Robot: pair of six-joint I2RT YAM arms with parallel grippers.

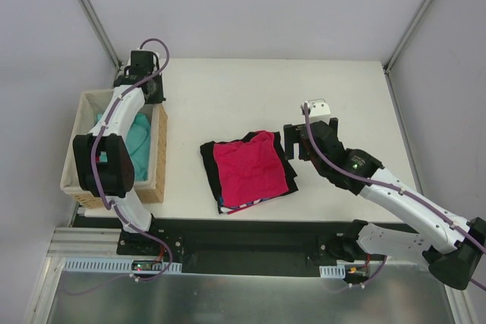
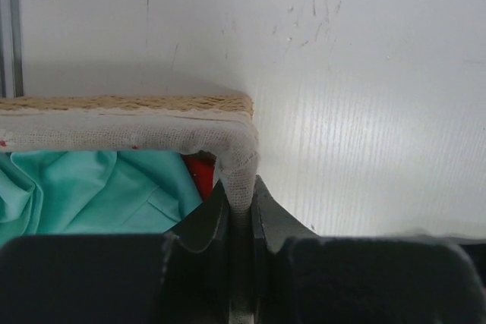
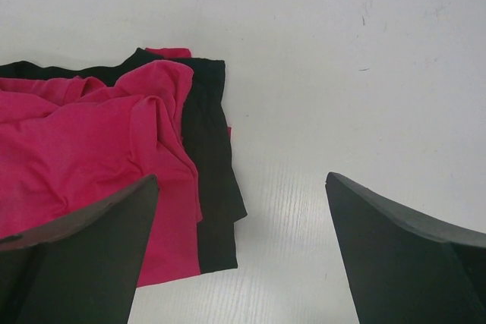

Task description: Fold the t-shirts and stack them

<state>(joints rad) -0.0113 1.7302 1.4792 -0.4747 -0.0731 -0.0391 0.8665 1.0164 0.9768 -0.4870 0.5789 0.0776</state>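
Observation:
A teal-green t-shirt lies crumpled in the wicker basket at the table's left edge. In the left wrist view a scrap of red shirt shows beside the teal-green cloth. My left gripper is shut on the cloth-lined far right corner of the basket's rim, its jaws pinching the lining. A magenta-pink t-shirt lies folded on a black one, with a striped edge under them. My right gripper hangs open just right of this stack, with nothing between its fingers.
The white table stretches behind and to the right of the stack. Metal frame posts rise at both back corners. The basket hangs over the table's left edge.

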